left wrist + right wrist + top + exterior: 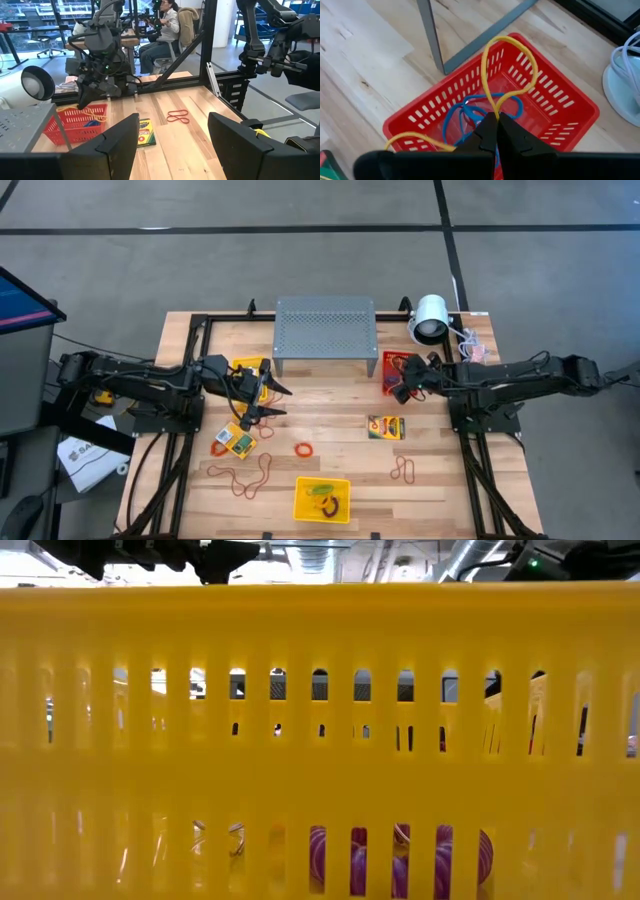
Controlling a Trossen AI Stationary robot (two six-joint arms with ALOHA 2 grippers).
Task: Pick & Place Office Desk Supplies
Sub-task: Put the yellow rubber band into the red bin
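Observation:
My right gripper (496, 116) is shut on a yellow rubber band (510, 65) over the red basket (555, 107), which holds blue bands (465, 112). In the high view this gripper (405, 375) is at the basket (388, 362) on the table's right. My left gripper (277, 402) stands open and level at centre-left, holding nothing. One crayon box (238, 441) lies on the wood near it, and another (386, 427) lies at centre-right. Loose bands rest flat on the table: red (303, 449), brown (250, 476), red (405, 470). My right gripper pinches the yellow rubber band at a crossing of its strands (495, 109), between its two fingertips. The fingers slant downward from the table's right side. One loop (530, 55) stands out beyond the tips over the basket; another strand (415, 137) trails over the basket's near rim.
The grey perforated stand (325, 330) is at the back centre and the white lamp (432, 318) at the back right. A yellow basket (250, 370) sits behind my left gripper. Another yellow basket (322, 498) stands at the front edge, and its slotted wall (320, 740) fills the low view.

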